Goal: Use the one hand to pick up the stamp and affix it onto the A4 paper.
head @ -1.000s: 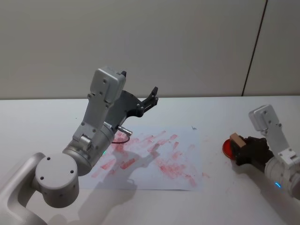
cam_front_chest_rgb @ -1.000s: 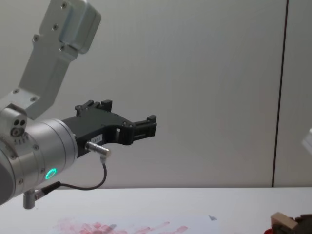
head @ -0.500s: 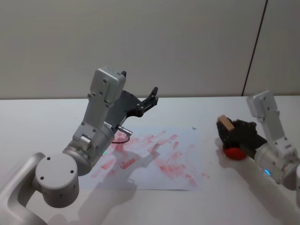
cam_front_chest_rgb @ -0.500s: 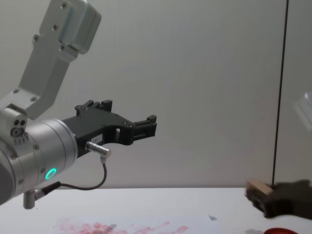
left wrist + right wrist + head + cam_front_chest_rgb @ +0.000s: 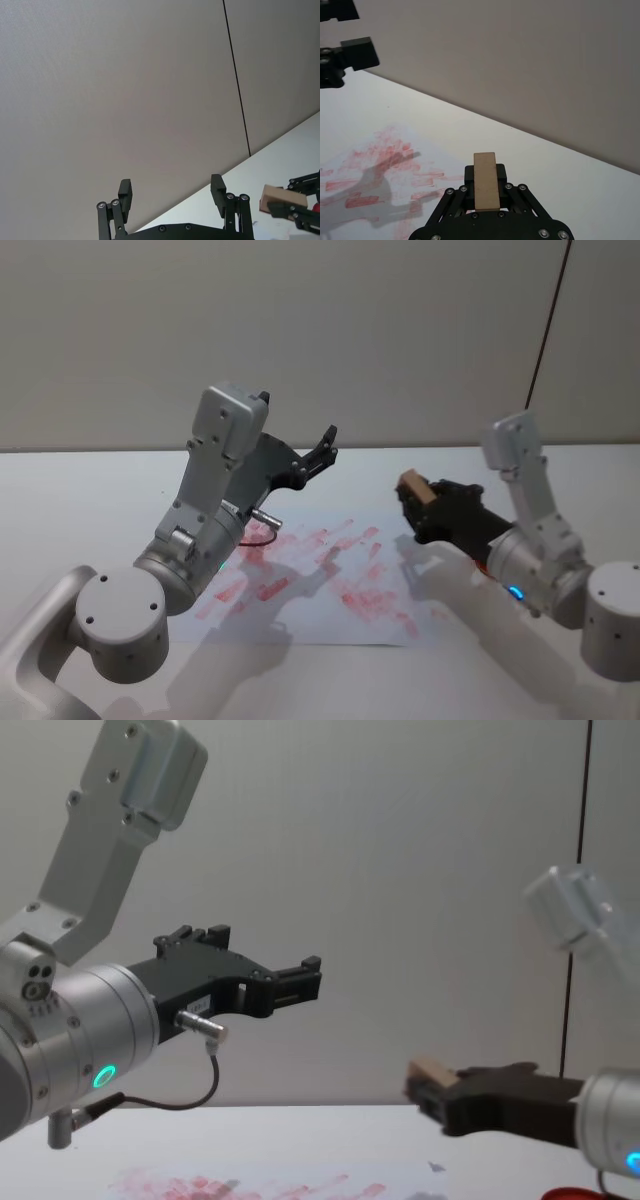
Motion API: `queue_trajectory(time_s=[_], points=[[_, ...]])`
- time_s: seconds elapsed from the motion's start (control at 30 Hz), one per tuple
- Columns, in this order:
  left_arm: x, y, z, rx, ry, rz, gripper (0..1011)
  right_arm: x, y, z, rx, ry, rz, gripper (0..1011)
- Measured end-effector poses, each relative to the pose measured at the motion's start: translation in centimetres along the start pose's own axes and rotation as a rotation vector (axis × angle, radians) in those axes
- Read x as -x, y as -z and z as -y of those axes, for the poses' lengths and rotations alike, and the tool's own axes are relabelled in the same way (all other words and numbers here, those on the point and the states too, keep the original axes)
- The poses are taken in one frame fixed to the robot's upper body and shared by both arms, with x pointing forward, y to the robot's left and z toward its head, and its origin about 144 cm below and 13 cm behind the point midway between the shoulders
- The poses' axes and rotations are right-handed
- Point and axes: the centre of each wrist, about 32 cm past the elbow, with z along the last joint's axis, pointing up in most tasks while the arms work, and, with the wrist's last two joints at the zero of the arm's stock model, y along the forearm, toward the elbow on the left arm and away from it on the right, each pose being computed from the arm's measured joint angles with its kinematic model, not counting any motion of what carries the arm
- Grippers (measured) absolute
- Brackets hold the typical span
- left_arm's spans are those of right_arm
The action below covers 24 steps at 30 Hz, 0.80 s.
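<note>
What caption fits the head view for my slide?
Right gripper holds the stamp raised beside the ink-smeared paper; left gripper hangs open.

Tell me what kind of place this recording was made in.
Probably a lab test bench: bare white table, blank grey wall, paper smeared with red ink. Right gripper holds the stamp aloft; left gripper is raised, open.

A white A4 paper [image 5: 330,580] blotched with red ink lies flat mid-table [image 5: 80,490]. A small tan wooden stamp [image 5: 413,484] hangs over its far right corner, pinched in the right gripper [image 5: 417,504]. The left gripper [image 5: 171,186], fingers apart, is raised over the sheet's far left. A round red pad [image 5: 572,1192] sits right of the paper.
</note>
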Motion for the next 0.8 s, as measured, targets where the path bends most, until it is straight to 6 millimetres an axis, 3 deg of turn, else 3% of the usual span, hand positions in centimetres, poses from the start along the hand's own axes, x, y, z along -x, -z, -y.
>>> queue_trajectory(time_s=[0.8], points=[[0.0, 0.0, 0.0, 0.000, 0.000, 0.000, 1001, 2.3, 1.4, -3.6, 0.172, -0.128, 0.061, 220]])
